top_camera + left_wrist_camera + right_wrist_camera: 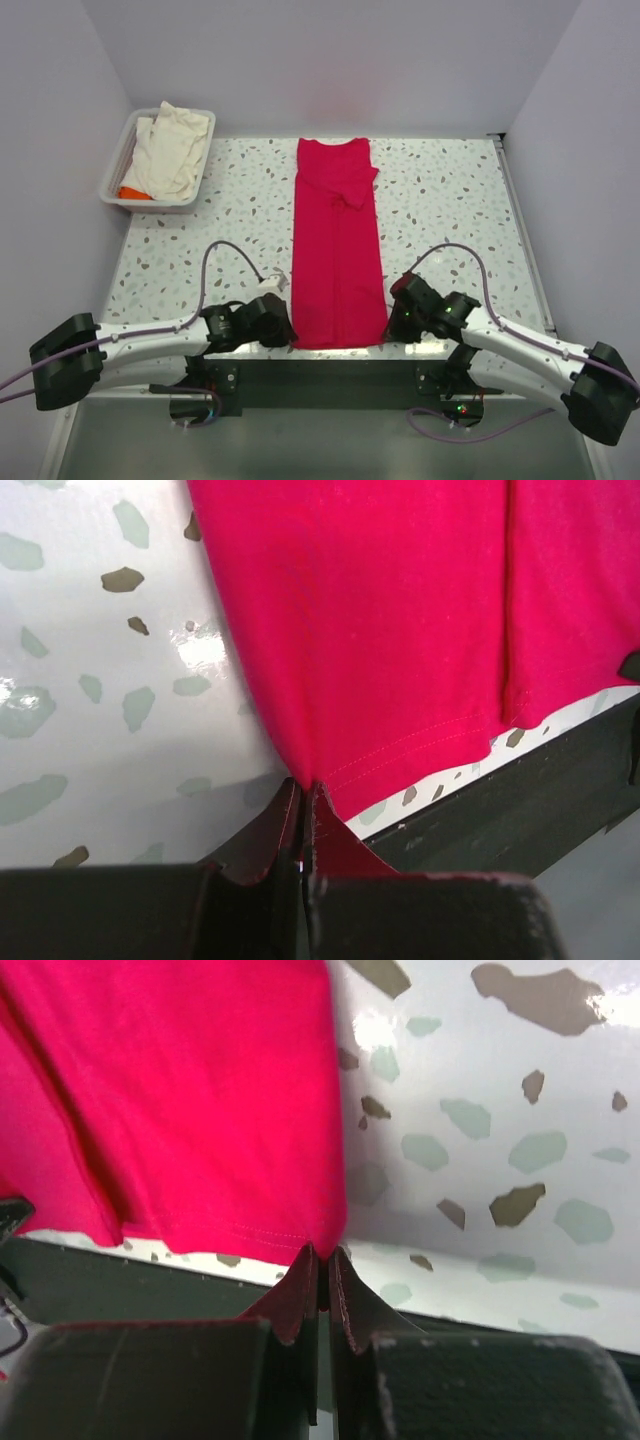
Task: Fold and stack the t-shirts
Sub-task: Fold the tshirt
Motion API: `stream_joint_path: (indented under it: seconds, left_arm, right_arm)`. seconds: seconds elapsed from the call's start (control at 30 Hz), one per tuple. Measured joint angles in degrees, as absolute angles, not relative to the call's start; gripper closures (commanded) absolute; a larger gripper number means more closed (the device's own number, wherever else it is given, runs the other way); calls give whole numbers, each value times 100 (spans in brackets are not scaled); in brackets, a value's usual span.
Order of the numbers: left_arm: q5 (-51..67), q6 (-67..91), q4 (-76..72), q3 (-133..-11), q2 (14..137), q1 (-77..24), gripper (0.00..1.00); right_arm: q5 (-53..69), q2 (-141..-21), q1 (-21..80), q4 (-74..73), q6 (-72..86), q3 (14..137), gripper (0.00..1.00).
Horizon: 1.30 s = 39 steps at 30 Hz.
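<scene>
Both my claws are shut tight, no gap between the jaws. My left claw (303,790) pinches the near-left hem corner of the red shirt (337,240), my right claw (322,1258) pinches the near-right corner. The shirt lies as a long strip down the middle of the worktop (450,200), hem right at the near edge, collar toward the far edge. The cream shirt (172,150) sits in the tray (190,203) at the far-left corner, orange cloth (132,192) peeking out beside it. Risks: each bite takes only the very tip of the hem, so cloth may slip out on lifting; I may hold just the top layer, so the folded sides drop open; an uneven lift would skew the fold
</scene>
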State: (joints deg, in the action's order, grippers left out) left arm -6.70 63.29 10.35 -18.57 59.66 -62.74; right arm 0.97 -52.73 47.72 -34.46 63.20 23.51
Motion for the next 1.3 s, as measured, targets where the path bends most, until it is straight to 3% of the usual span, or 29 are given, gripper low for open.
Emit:
stream_joint_path:
  seconds: [0.17, 0.5, 0.9, 1.3]
  left_arm:
    - [-797, 6239, 1533, -2222, 5819, -6233, 100]
    - [-810, 5306, 1511, -4235, 7153, -5133, 100]
    - [-915, 5111, 1278, -5590, 9120, -4112, 100]
    - [-915, 4790, 1221, -7050, 10385, -3350, 100]
  right_arm:
    - [-45, -5227, 4823, -3909, 6038, 2974, 100]
    - [-963, -6895, 4716, -3793, 5190, 5181, 100]
    - [-1251, -9000, 3627, -3144, 4410, 6473, 100]
    - [-1116, -10366, 2842, -2676, 3962, 7843, 100]
